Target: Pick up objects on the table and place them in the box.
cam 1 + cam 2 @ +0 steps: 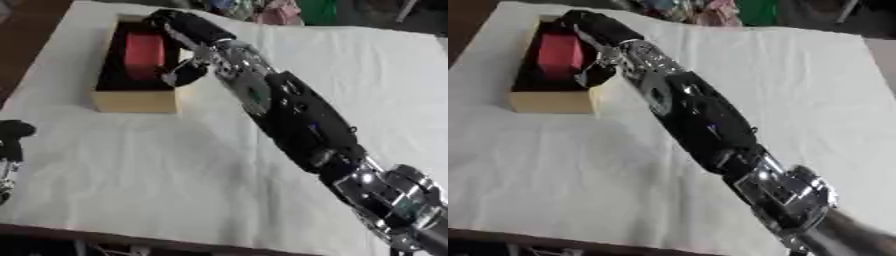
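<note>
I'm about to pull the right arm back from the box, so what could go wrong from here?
1. The right hand sits over the tan cardboard box's right wall; withdrawing might snag or drag it.
2. The red block lies inside, close to the hand, and could be nudged.
3. The left hand shows at the left edge, apart from the box.

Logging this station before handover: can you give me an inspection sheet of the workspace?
Surface: table under a white cloth, wrinkled.
Job's things: tan box with dark inside, far left; red object lies in it.
Clutter: nothing seen on the cloth.
Hands: right hand reaches over the box, fingers not readable; left hand shows at the left edge, fingers unclear.
Cables: nothing seen.
Surroundings: coloured items beyond the far edge, not identifiable.
</note>
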